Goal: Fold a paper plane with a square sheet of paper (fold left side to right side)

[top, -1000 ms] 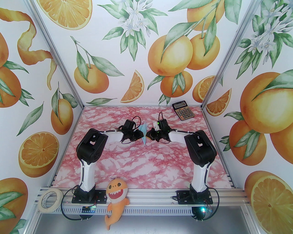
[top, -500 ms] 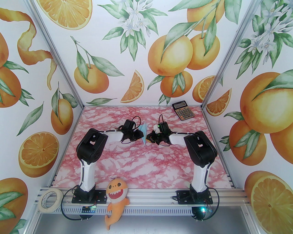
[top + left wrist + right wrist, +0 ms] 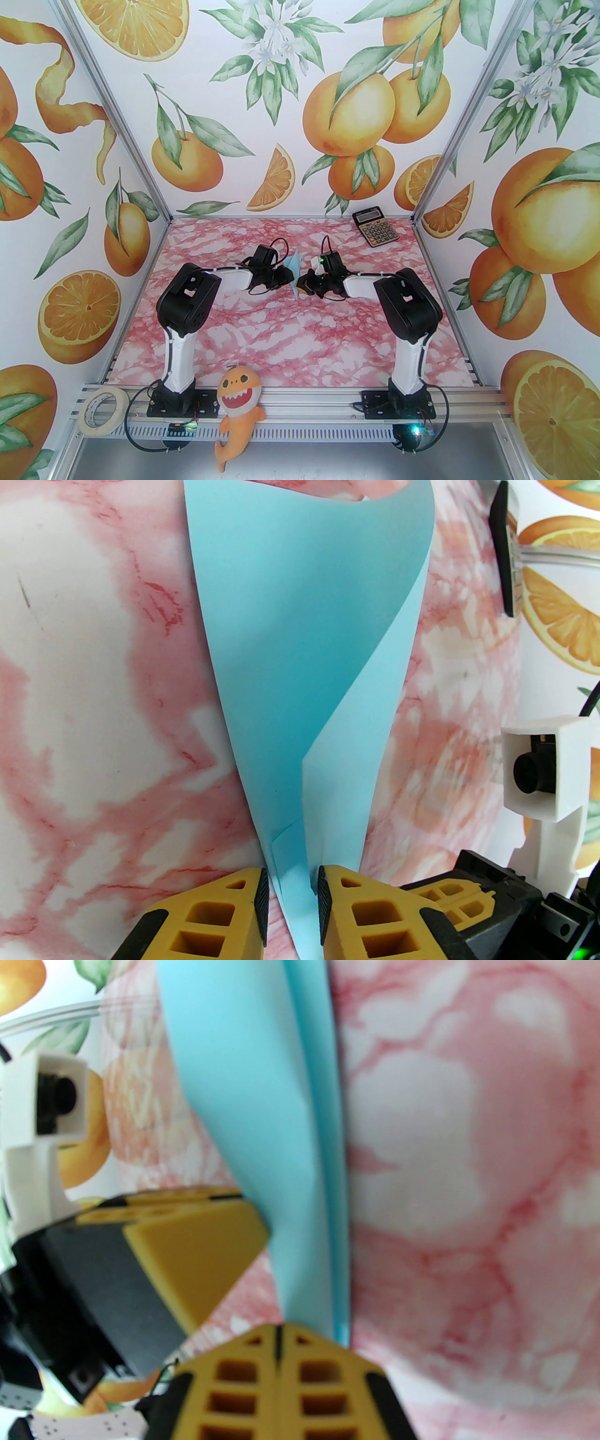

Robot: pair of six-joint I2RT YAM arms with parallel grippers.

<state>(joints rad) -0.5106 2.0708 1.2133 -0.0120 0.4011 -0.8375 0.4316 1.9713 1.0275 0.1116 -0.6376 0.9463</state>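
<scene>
**Blue sheet lying part-folded between two facing grippers**

The pink marbled table (image 3: pixel 300 337) fills the centre of the top view. The left arm (image 3: pixel 187 300) and right arm (image 3: pixel 412 304) rise from the bottom of the frame and bend inward, meeting just above centre. A black-and-gold calculator (image 3: pixel 376 227) lies at the table's upper right, well apart from both arms. The square sheet of paper (image 3: pixel 295 276) lies part-folded on the table between the wrists. In the left wrist view it curls into a cone (image 3: pixel 300 667), widest at the top of the frame. The left gripper (image 3: pixel 291 878) has its jaws partly open around the cone's lower tip. The right gripper (image 3: pixel 280 1328) has its jaws pressed together with nothing between them. Its fingertips sit at the paper's lower edge (image 3: pixel 262 1100).
</scene>
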